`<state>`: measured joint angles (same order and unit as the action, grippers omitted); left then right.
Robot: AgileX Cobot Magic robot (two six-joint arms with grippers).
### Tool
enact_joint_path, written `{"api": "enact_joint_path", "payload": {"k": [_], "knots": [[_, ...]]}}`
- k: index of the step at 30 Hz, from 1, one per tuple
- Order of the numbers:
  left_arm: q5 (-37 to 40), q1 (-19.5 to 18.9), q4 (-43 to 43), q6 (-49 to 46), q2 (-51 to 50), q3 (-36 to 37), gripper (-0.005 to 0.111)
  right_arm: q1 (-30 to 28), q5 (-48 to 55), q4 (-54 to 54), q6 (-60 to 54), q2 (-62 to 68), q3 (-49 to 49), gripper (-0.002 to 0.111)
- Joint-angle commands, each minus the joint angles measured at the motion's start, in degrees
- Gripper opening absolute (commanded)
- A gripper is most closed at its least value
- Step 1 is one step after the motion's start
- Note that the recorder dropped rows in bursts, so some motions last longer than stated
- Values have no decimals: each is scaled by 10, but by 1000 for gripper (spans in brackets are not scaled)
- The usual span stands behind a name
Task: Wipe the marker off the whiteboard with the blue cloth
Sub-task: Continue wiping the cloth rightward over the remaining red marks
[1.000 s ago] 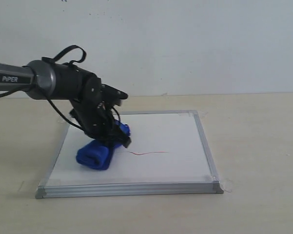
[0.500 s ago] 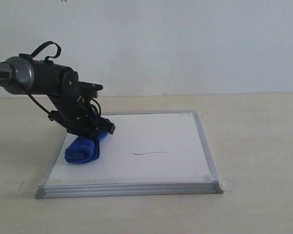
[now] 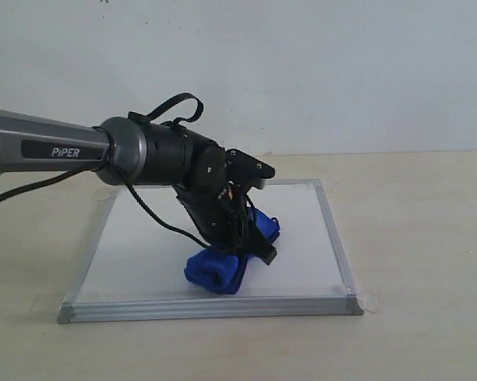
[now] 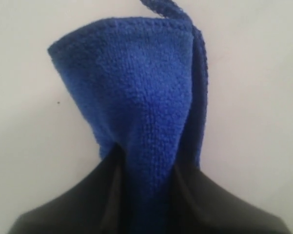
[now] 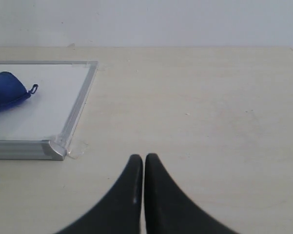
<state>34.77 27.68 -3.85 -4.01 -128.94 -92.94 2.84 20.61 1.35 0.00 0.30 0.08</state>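
The whiteboard lies flat on the table, silver-framed, with clear tape at its corners. My left gripper is shut on the blue cloth and presses it down on the board's front middle-right. In the left wrist view the blue cloth fans out from between the black fingers over the white surface. No red marker line shows in any view; the place where it lay is covered by the cloth and the arm. My right gripper hovers shut and empty over bare table, off the board's near right corner.
The black left arm reaches in from the left across the board's rear half. Beige tabletop surrounds the board. A white wall rises behind the table.
The left gripper swept the cloth from the board's left side to the right, over where the red line was. That line showed earlier and no longer shows.
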Motion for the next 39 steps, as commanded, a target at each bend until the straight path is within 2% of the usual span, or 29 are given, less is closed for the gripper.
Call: {"api": "enact_joint_path", "payload": {"k": [1,4,6,9,12,14,20,23,26,33,35,37,39], "knots": [[40,-45,-94,91,-14,9,4,-3,-1,-4,0,-3,-1,1],[72,-92,-136,124,-14,9,4,-3,-1,-4,0,-3,-1,1],[85,-120,-132,139,-14,9,4,-3,-1,-4,0,-3,-1,1],[87,-131,-87,113,-14,9,4,-3,-1,-4,0,-3,-1,1],[79,-112,-15,45,-14,9,4,-3,-1,-4,0,-3,-1,1],[70,-86,7,26,-14,9,4,-3,-1,-4,0,-3,-1,1],[47,6,-16,-15,-14,9,4,-3,-1,-4,0,-3,-1,1],[22,8,-34,-6,-14,9,4,-3,-1,-4,0,-3,-1,1],[14,-21,-34,-1,-14,9,4,-3,-1,-4,0,-3,-1,1],[74,-141,-34,-1,-14,9,4,-3,-1,-4,0,-3,-1,1],[77,-165,-17,10,-14,9,4,-3,-1,-4,0,-3,-1,1],[77,-176,11,6,-14,9,4,-3,-1,-4,0,-3,-1,1],[75,-168,43,-16,-14,9,4,-3,-1,-4,0,-3,-1,1]]}}
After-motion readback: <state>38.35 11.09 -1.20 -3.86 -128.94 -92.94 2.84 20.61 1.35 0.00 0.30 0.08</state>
